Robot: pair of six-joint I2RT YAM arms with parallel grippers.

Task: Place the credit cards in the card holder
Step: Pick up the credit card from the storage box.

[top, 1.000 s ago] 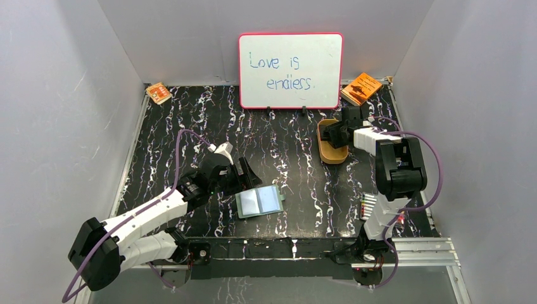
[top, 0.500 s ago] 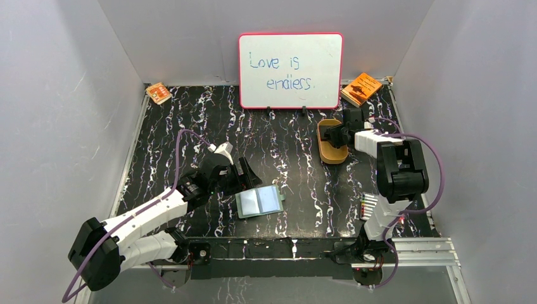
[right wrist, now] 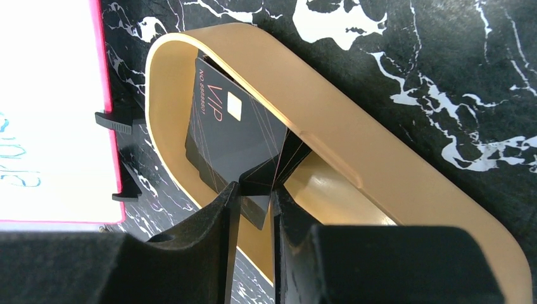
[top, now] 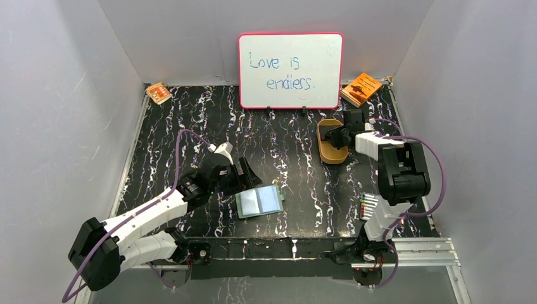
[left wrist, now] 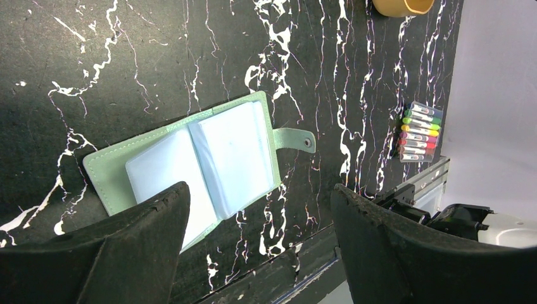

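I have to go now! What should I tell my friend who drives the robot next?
Left hand: open, holding nothing, by the holder.
Right hand: in the tray, jaws narrow around a corner of the cards; a firm grip is not clear.
Holder: lies open on the table, no card seen in it.
Cards: black, leaning inside the tray.
Done: nothing in the holder yet.
Left: lift a card, carry it over, slide it into the holder, then the rest.

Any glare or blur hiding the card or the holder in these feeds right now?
Right wrist: credit card sharp, VIP print legible; mild sheen on the tray wall. Left wrist: card holder crisp, no glare. Top external: evenly lit, tray contents too small to read.
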